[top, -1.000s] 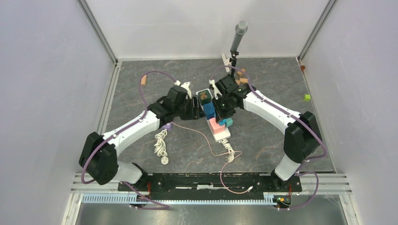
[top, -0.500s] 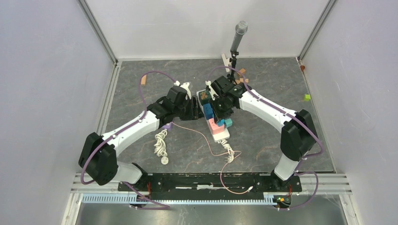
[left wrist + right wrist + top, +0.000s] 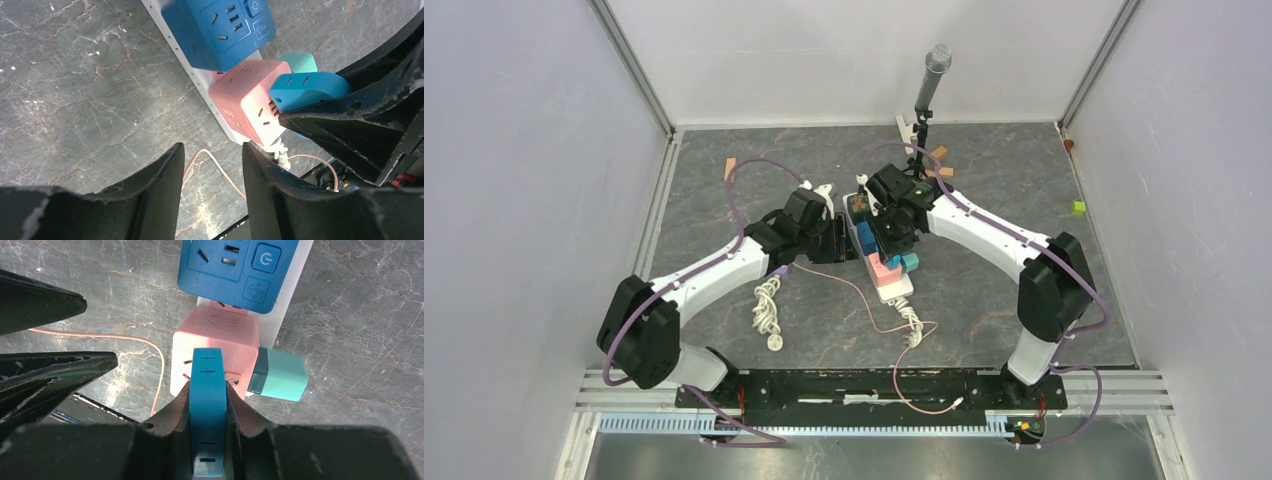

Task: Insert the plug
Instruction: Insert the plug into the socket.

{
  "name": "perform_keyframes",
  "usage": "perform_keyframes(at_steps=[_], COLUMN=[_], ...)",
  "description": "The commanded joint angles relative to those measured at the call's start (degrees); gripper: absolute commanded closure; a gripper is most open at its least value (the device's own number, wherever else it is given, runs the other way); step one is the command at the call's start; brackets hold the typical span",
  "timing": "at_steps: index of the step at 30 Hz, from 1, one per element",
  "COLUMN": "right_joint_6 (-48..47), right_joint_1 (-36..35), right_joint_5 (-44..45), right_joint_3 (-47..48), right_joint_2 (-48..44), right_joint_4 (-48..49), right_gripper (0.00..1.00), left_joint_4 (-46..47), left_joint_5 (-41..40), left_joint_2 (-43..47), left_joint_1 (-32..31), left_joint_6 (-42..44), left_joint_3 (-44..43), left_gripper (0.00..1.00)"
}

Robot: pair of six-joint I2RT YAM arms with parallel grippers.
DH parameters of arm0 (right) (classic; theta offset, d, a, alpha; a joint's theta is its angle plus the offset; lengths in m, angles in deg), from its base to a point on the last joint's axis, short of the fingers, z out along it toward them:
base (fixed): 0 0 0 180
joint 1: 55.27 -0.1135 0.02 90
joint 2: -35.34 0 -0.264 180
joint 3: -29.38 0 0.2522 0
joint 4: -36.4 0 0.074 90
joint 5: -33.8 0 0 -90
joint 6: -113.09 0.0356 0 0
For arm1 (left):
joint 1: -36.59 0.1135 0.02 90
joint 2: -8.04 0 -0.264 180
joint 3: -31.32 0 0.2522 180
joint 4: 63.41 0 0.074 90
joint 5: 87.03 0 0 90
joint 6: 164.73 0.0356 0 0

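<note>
Plug (image 3: 207, 410), where is it?
Clamped tight between the right fingers (image 3: 170, 417), right at the pink cube (image 3: 215, 335) on the white power strip (image 3: 287, 295). Seated or not, I cannot tell.
And the left fingers (image 3: 160, 195)?
Parted a little, gripping nothing, hovering over the grey surface (image 3: 75, 100) beside that strip.

Grey marble table (image 3: 984, 330): white power strip (image 3: 898, 288) centre, coiled cable (image 3: 767, 310) left, green block (image 3: 1078, 208) right.
</note>
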State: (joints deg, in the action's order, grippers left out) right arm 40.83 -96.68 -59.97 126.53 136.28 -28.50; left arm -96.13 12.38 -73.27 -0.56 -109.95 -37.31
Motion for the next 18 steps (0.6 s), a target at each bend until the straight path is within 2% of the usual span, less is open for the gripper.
perform_keyframes(at_steps=[1,18], right_joint_6=[0.81,-0.94], right_joint_1=[-1.82,-4.59], right_joint_5=[0.55,5.25], right_joint_3=[-5.15,-9.91], right_joint_2=[3.73,8.62], right_joint_4=[4.16,5.26], right_gripper=[1.0,1.0], left_joint_4=[2.27,1.82], left_joint_5=[1.17,0.79], left_joint_2=[-0.34,-0.39], left_joint_1=[-0.05,-0.03], left_joint_6=[0.97,1.54], left_joint_3=[0.29,-0.06], left_gripper=[0.47,0.47])
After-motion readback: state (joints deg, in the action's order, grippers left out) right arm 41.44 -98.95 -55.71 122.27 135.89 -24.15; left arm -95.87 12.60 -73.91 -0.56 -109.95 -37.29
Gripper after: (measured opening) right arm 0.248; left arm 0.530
